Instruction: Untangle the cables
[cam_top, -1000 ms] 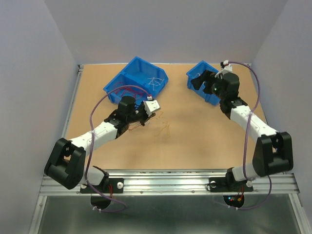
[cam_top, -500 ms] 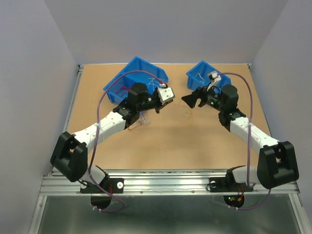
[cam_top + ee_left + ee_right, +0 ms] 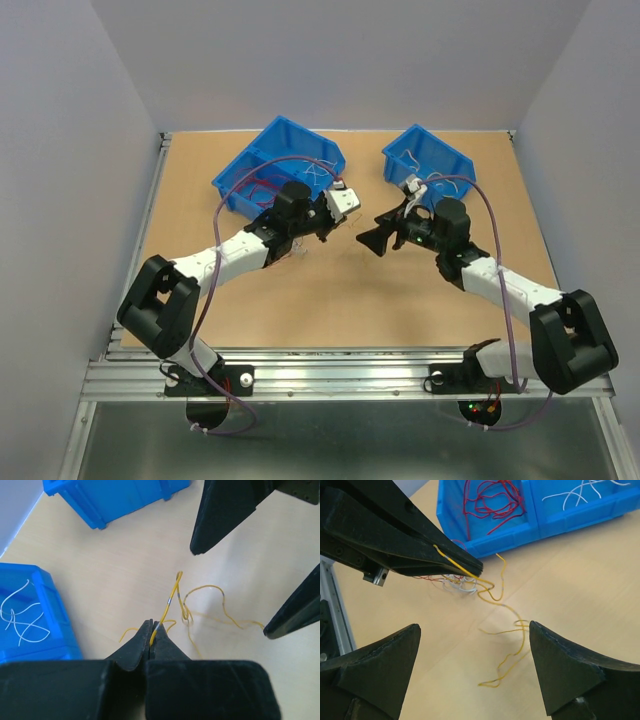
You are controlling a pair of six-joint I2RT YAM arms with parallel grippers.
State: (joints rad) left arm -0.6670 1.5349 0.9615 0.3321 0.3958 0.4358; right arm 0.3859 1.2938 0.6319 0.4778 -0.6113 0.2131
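My left gripper [image 3: 152, 630] is shut on a thin yellow cable [image 3: 172, 597], pinched at the fingertips. The yellow cable [image 3: 507, 610] trails in loops down toward the table and hangs free, apart from a small tangle of red and white cables [image 3: 457, 582] on the table. My right gripper [image 3: 475, 627] is open, facing the left one, with its wide-spread fingers [image 3: 220, 515] on either side of the hanging yellow loops, touching nothing. In the top view the left gripper [image 3: 325, 225] and the right gripper [image 3: 372, 238] meet near the middle of the table.
A large blue bin [image 3: 280, 160] stands at the back left, with red cables [image 3: 490, 500] in one compartment and white cables [image 3: 580, 492] in the other. A smaller blue bin [image 3: 428, 155] stands at the back right. Purple cords run along both arms.
Both arms have swung toward the table's middle. The left gripper carried the yellow cable to the right, and the right gripper left the small bin and came to face it.
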